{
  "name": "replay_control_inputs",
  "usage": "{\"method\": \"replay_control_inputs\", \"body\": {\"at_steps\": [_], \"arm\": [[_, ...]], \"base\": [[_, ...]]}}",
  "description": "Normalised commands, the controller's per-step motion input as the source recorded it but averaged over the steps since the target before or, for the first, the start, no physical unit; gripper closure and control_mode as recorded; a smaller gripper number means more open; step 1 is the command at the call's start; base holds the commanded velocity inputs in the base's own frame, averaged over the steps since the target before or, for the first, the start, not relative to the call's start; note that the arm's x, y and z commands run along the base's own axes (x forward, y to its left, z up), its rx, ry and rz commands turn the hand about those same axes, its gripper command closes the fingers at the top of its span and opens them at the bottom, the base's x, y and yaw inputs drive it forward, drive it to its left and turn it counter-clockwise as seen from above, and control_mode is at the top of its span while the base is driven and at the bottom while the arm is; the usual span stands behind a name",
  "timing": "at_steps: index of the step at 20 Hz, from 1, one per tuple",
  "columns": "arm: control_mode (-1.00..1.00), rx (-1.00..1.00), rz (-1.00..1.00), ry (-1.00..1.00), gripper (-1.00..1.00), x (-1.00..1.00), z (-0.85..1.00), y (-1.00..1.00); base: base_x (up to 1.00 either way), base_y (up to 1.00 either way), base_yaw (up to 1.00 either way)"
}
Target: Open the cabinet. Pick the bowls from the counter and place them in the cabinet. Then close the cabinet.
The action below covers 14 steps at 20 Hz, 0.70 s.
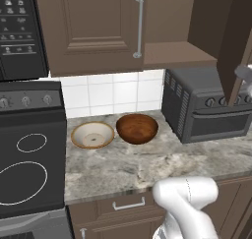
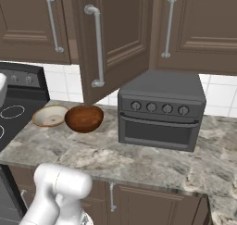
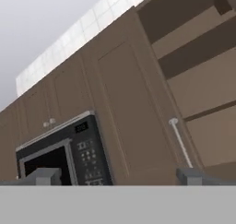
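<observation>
Cabinet (image 1: 187, 26) right door swung open; both bowls (image 1: 137, 129) side by side on surface (image 1: 147, 164); fingers (image 3: 44, 176) released, grasping nothing

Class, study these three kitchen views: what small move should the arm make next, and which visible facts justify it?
Probably lower the open gripper toward the reddish-brown bowl. The cabinet's right door already stands swung out, baring its shelf, while that bowl and the cream-white bowl sit on the counter beside the toaster oven; the gripper holds nothing.
</observation>
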Motion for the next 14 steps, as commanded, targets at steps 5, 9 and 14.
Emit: {"method": "replay_control_inputs", "body": {"at_steps": [5, 9, 14], "arm": [[-1.0, -0.06, -0.37, 0.0, -1.0, 0.39, -0.08, 0.0], [-1.0, -0.12, -0.49, 0.0, -1.0, 0.67, -0.24, 0.08], [-1.0, -0.11, -0.49, 0.0, -1.0, 0.77, -0.23, 0.08]], "base": [[0.0, 0.0, 0.0], [0.0, 0.0, 0.0], [0.0, 0.0, 0.0]]}}
